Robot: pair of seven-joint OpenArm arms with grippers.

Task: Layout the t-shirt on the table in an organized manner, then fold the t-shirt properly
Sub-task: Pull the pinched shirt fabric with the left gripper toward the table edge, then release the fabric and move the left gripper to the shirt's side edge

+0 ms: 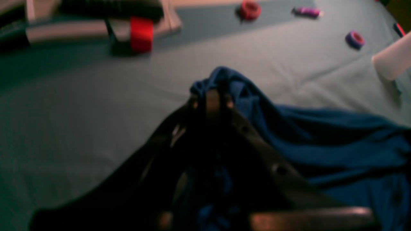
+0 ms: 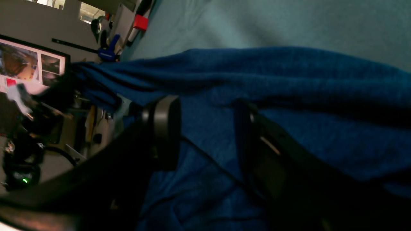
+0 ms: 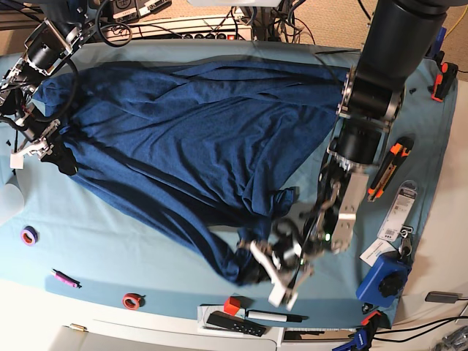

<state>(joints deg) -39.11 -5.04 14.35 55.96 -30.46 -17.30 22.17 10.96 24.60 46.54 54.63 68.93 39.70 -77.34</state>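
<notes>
The dark blue t-shirt (image 3: 183, 139) lies stretched and wrinkled across the teal table (image 3: 146, 248), from the far left corner down toward the near middle. My left gripper (image 3: 267, 270) is at the shirt's near, bunched end. In the left wrist view the left gripper (image 1: 210, 99) is shut on a pinch of the t-shirt (image 1: 321, 138), raised a little off the table (image 1: 96, 112). At the table's left edge, my right gripper (image 3: 44, 146) is at the shirt's side. In the right wrist view the right gripper (image 2: 205, 128) has its jaws apart, with the t-shirt (image 2: 289, 80) behind them.
Along the near edge lie a purple tape roll (image 3: 29, 235), a pink pen (image 3: 64, 278), a red tape roll (image 3: 131, 300), a red block (image 3: 232, 305) and a black remote (image 3: 234, 322). Orange tools (image 3: 387, 172) and a blue device (image 3: 384, 281) sit at the right.
</notes>
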